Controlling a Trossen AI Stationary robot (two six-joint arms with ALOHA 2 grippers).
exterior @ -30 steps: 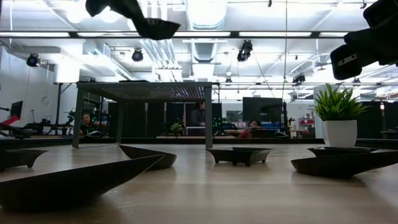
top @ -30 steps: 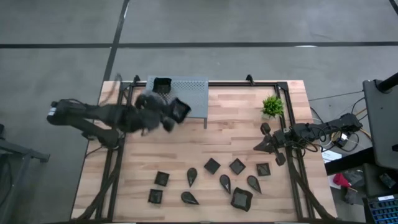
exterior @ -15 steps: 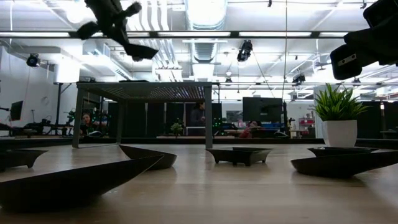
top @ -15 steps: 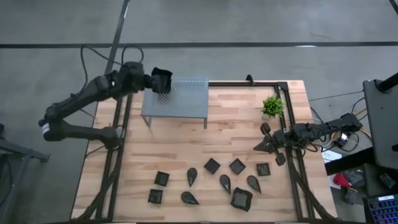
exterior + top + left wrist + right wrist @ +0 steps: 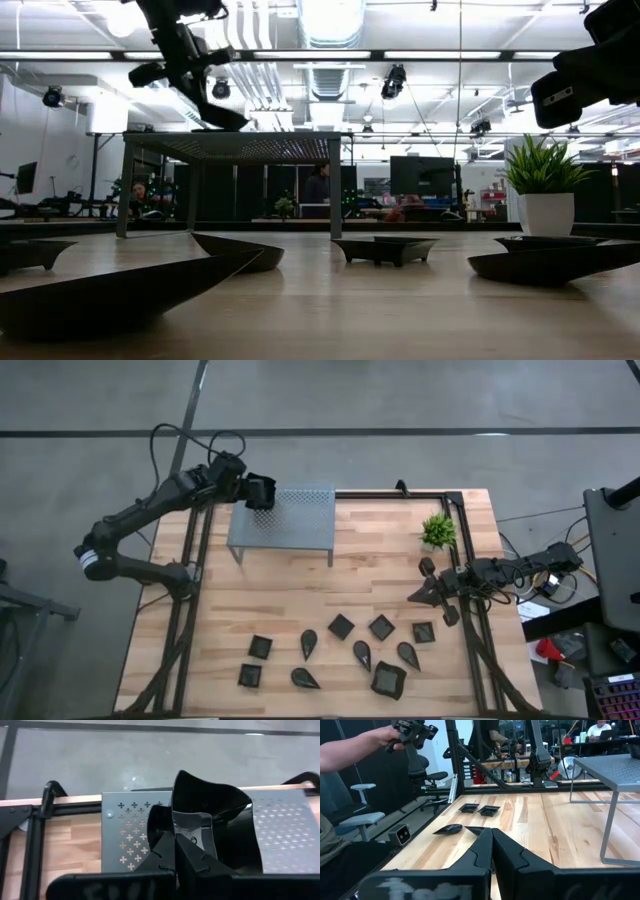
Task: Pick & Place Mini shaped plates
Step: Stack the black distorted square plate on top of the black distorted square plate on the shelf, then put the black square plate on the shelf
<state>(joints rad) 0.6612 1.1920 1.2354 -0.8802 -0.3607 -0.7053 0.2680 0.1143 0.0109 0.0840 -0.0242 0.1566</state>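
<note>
Over our grey perforated stand (image 5: 290, 517), our left tool (image 5: 256, 493) clenched on a wavy-rimmed black plate (image 5: 210, 815), other mini plates (image 5: 340, 626) near the table (image 5: 370, 575) front, right tool (image 5: 425, 592) clenched empty.

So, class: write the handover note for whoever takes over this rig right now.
Left gripper: shut on a wavy-rimmed black plate, held over the left end of the grey metal stand.
Right gripper: shut, empty, waiting at the table's right edge below the plant.
Done: one set down on the stand.
Left: place this plate; ten small black plates remain on the near part of the table.
</note>
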